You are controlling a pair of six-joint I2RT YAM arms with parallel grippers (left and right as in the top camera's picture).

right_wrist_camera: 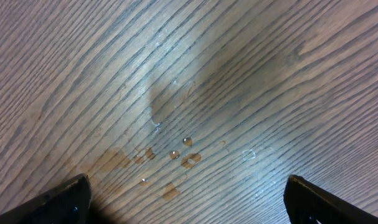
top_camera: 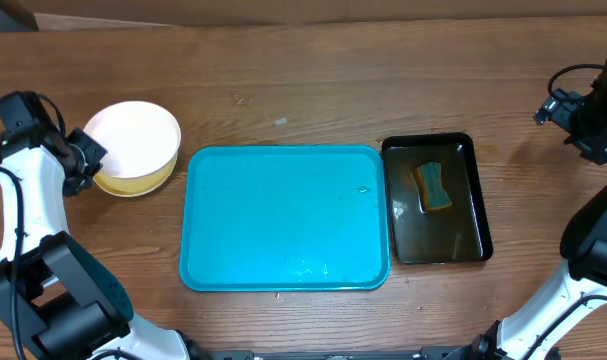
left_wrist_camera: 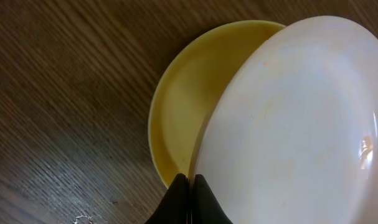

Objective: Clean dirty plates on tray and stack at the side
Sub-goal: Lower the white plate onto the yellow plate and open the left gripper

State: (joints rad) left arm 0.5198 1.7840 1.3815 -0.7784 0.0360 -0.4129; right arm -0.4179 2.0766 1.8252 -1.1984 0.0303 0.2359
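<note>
Wood-grain table (top_camera: 283,80) carries the teal tray (top_camera: 283,220), its long axis running left-right. Left of the tray, a tilted white plate (top_camera: 133,135) hides most of the yellow plate (top_camera: 133,183). The left gripper (left_wrist_camera: 189,183) is pinched closed at the white rim, holding the plate. The right gripper (right_wrist_camera: 187,186) gapes wide, well right of the tray.

Plates: two made out, one on the bench and one held in the air above it, left of the tray and clear of it.

Yellow plate (top_camera: 135,186) lay underneath. It was round, shallow, pale yellow and sat flat on the wood.

White plate (left_wrist_camera: 288,124) was above it, glossy and about the same size. It was not seated. It was tilted and shifted toward the far side, held up above the yellow plate, so a crescent of yellow stayed exposed. Faint orange tint on its face.

Tray (top_camera: 283,215): large teal rectangle with rounded corners and a raised rim. It lay flat mid-bench, long side running left to right. A few wet glints showed near its front edge.
</note>
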